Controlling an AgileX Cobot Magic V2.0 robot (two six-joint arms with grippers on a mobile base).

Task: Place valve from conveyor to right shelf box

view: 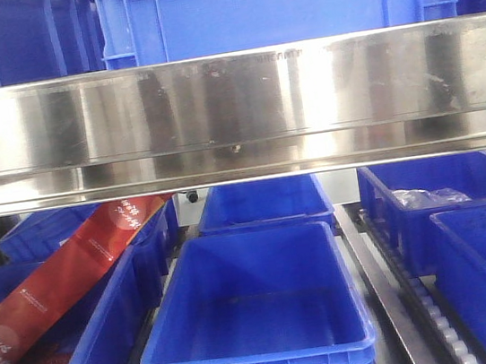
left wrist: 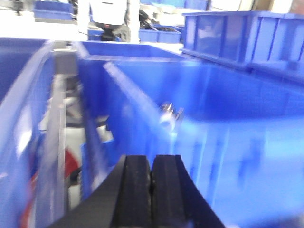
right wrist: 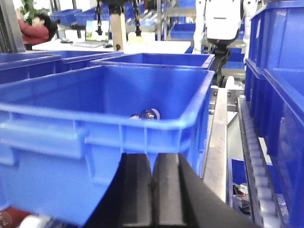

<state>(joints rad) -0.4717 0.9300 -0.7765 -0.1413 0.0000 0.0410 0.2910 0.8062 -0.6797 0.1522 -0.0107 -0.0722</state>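
Front view: you face a steel shelf rail [view: 233, 111], an empty blue bin [view: 257, 311] at 6 o'clock, a red packet [view: 65, 270] at 8 | Left wrist: your left gripper [left wrist: 151, 178] is clenched, empty; a metal valve [left wrist: 167, 115], blurred, at 12 in a blue box [left wrist: 237, 114] | Right wrist: your right gripper [right wrist: 151, 178] is clenched, empty; something shiny [right wrist: 148, 114] at 12 inside a blue crate [right wrist: 95, 137]

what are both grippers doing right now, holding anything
Left gripper: closed, holding nothing.
Right gripper: closed, holding nothing.
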